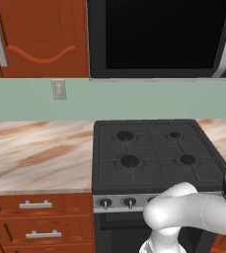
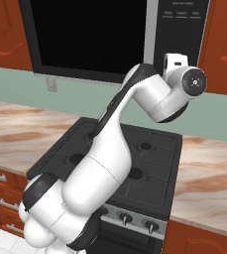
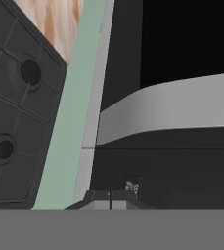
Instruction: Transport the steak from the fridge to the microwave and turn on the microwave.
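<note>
The microwave [image 1: 159,37] hangs on the wall with its door shut, the dark glass showing nothing of the inside, so the steak cannot be made out anywhere. In the hand view the microwave's front [image 3: 182,44] stands right ahead of the claw [image 3: 110,195], with the pale curved bar of the door handle [image 3: 167,110] crossing just above the finger tips and the dark control strip close in front of them, a small lit button mark just beside the tips. The claw is closed tight, its two tips pressed together with nothing between them. In the right base view the hand [image 2: 177,64] is raised against the microwave's control panel [image 2: 183,30], at the right end of the box, though whether the tips touch the panel cannot be told. Below the claw lies the black stove [image 1: 154,153] with its four burners and a row of knobs along the front edge. A pale green wall strip [image 1: 40,99] runs behind the stove, carrying a white socket plate [image 1: 58,89] well off to the claw's left. The marbled counter [image 1: 35,155] spreads on both sides of the stove, with red-brown drawers [image 1: 35,217] beneath it and red-brown cupboards [image 1: 40,37] beside the microwave.
</note>
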### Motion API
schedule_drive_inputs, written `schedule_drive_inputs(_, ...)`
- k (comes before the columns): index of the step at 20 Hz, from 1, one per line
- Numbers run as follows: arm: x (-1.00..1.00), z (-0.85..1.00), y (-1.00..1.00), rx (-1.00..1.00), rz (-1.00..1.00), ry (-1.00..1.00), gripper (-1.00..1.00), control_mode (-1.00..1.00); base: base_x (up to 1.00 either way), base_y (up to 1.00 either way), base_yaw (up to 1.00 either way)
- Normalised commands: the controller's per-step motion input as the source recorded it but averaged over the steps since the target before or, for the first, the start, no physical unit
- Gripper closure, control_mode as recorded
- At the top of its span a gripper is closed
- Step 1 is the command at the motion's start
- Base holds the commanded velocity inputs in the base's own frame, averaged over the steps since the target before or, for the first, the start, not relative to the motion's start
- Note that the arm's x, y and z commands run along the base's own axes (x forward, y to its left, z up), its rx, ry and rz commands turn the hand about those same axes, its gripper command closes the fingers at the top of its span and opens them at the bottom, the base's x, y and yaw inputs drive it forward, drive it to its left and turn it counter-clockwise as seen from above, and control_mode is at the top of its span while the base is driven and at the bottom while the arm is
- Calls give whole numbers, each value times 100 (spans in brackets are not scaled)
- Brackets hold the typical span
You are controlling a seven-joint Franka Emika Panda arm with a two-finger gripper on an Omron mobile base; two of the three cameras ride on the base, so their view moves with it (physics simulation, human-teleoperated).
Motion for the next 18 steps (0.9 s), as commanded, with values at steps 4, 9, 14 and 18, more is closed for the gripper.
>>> schedule_drive_inputs(4, 16, -3, 0, -1, 0, 0, 100, -100, 0, 0, 0)
schedule_drive_inputs(9, 28, -6, 0, -1, 0, 0, 100, -100, 0, 0, 0)
schedule_drive_inputs(14, 28, 0, 0, 0, 0, 0, 100, -100, 0, 0, 0)
schedule_drive_inputs(18, 30, -2, 0, -1, 0, 0, 100, -100, 0, 0, 0)
